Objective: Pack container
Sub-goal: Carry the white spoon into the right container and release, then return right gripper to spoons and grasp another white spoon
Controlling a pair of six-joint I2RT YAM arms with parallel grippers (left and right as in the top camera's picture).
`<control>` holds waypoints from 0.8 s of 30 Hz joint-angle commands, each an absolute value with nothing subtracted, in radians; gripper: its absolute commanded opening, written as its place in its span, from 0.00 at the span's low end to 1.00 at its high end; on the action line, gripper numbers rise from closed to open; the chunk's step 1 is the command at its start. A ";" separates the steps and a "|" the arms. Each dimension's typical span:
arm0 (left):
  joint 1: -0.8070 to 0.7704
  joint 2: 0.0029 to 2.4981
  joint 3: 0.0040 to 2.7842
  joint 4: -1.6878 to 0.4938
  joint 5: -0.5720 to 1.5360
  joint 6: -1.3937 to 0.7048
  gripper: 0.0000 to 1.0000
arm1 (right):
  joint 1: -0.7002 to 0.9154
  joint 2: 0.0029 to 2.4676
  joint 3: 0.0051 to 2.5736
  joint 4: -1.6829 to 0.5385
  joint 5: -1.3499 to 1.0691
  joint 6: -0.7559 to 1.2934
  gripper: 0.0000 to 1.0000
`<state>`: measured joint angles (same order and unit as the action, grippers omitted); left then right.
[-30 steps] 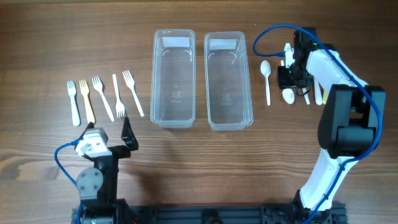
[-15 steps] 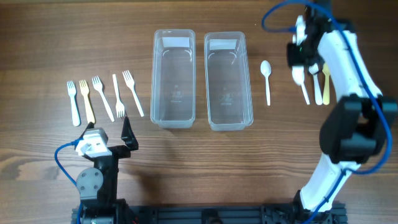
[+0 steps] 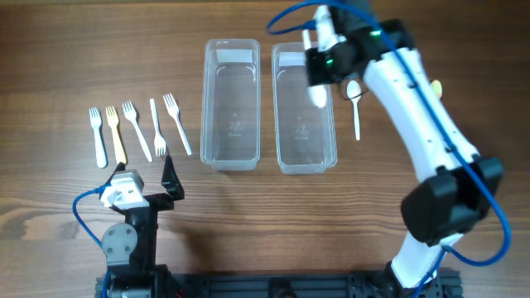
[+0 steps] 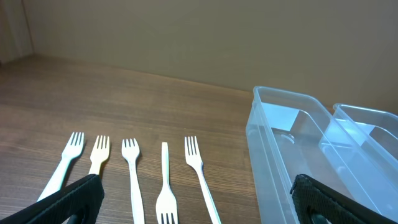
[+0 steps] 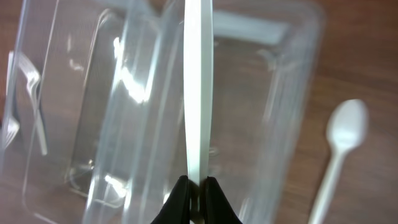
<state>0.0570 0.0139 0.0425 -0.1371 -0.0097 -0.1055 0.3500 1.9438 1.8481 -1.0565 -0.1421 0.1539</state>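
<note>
Nearest, at 7 o'clock over the table, the left gripper (image 3: 145, 172) hovers with its jaws spread and empty. Beyond it, at 9 o'clock, a row of forks (image 3: 138, 132) lies flat. At centre the left container (image 3: 207, 108) and right container (image 3: 334, 124) stand side by side. Over the right container's far half, the right gripper (image 5: 196, 190) pinches a white spoon (image 5: 199, 93). A loose spoon (image 3: 356, 112) lies on the wood at that container's 3 o'clock.

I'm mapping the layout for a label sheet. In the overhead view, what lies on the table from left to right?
Row of five forks → left container → right container → lone spoon. The right gripper and its held spoon overlap the right container, so they are left out.
</note>
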 commanded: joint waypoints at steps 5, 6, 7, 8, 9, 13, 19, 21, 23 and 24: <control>0.049 0.009 0.036 -0.134 -0.001 -0.082 1.00 | 0.424 2.111 1.836 -1.040 -0.146 0.183 0.34; 0.049 0.009 0.036 -0.134 -0.001 -0.082 1.00 | 0.418 2.103 1.844 -1.034 -0.142 0.183 0.40; 0.049 0.009 0.036 -0.134 -0.001 -0.082 1.00 | 0.411 2.096 1.856 -1.033 -0.143 0.184 0.42; 0.049 0.009 0.036 -0.134 -0.001 -0.082 1.00 | 0.402 2.088 1.872 -1.037 -0.143 0.184 0.44; 0.049 0.009 0.036 -0.134 -0.001 -0.082 1.00 | 0.392 2.077 1.893 -1.047 -0.143 0.184 0.45; 0.049 0.009 0.035 -0.134 -0.001 -0.082 1.00 | 0.330 1.999 1.997 -1.144 -0.064 0.186 0.45; 0.049 0.009 0.036 -0.134 -0.001 -0.082 1.00 | 0.225 1.912 1.996 -1.265 0.109 0.184 0.47; 0.049 0.009 0.036 -0.134 -0.001 -0.082 1.00 | 0.202 1.920 1.951 -1.274 0.109 0.184 0.47; 0.049 0.009 0.036 -0.134 -0.001 -0.082 1.00 | 0.194 1.928 1.876 -1.222 0.109 0.185 0.48; 0.049 0.009 0.036 -0.134 -0.001 -0.082 1.00 | 0.193 1.929 1.822 -1.171 0.109 0.184 0.49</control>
<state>0.0570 0.0139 0.0425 -0.1375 -0.0097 -0.1055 0.1909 1.8999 1.9278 -1.2316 0.0761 0.1791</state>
